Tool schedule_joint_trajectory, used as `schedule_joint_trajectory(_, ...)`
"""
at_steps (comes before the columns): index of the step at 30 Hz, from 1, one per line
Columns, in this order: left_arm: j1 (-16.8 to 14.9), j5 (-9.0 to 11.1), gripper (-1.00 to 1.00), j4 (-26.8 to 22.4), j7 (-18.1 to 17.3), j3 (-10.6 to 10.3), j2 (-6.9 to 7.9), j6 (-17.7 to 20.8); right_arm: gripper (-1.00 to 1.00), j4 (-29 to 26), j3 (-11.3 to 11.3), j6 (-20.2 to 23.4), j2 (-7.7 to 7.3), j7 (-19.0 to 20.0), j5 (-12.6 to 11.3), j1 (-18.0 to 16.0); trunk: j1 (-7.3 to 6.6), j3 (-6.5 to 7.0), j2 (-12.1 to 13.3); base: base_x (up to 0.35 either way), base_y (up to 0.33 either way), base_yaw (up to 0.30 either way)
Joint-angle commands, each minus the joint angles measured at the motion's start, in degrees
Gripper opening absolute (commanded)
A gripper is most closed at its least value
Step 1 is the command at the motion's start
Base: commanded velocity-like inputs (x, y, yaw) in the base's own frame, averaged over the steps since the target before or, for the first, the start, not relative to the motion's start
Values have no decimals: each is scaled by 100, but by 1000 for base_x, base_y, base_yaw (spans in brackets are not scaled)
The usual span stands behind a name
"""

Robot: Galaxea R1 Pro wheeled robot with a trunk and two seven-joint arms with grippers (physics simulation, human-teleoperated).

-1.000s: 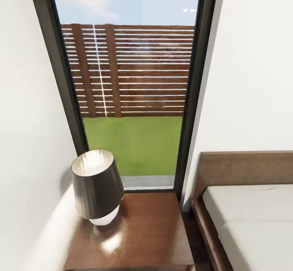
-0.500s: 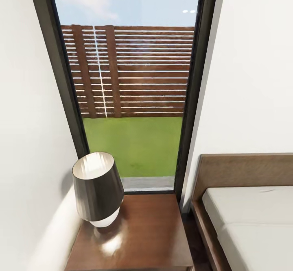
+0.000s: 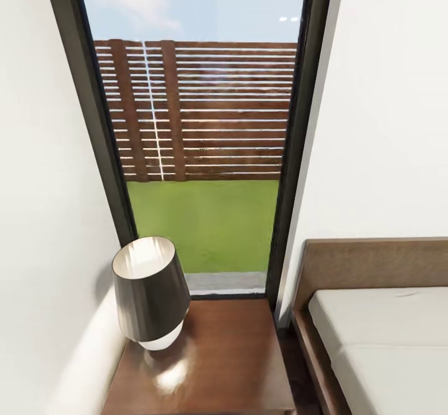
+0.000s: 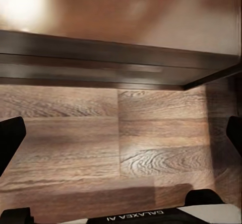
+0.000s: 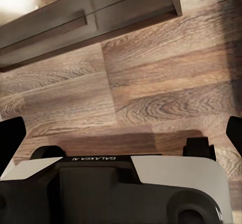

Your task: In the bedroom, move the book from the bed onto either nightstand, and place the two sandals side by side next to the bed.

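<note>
Right hand (image 5: pixel 121 133) open: two black fingertips (image 5: pixel 11 138) wide apart at opposite edges, nothing between them. Wood-plank floor (image 5: pixel 161 88) beyond, grain clear. Dark brown nightstand (image 5: pixel 96 15) front above the floor, glossy, with a bright glare patch. Grey-and-white wrist housing (image 5: pixel 126 189) nearest the camera.

In the head view, the glossy reddish-brown wooden nightstand (image 3: pixel 230 365) runs off the bottom edge, and the pale grey-white bed with its brown headboard (image 3: pixel 379 340) is cut by the right and bottom edges. The nightstand top is a blur in the left wrist view (a bright glare sits on one corner). Each wrist view cuts off its black fingertips (image 4: pixel 10 138) (image 5: pixel 11 138) at both side edges.
</note>
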Motion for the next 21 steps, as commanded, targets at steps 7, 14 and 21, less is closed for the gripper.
schedule_joint_trajectory(7, -5, 59, 100, -13, -21, -43, -22, -26, 100, 9, -40, 25, -4, 19, -20, -7, -154, 120, 278, 0, 0, 0)
schedule_joint_trajectory(14, -5, 62, 100, -11, -18, -32, -17, -23, 100, 12, -40, 24, -4, 19, -15, -7, -308, 245, 559, 0, 0, 0)
schedule_joint_trajectory(21, -5, 56, 100, -10, -11, -42, -20, -23, 100, 9, -40, 25, -4, 19, -38, -7, -462, 371, 840, 0, 0, 0)
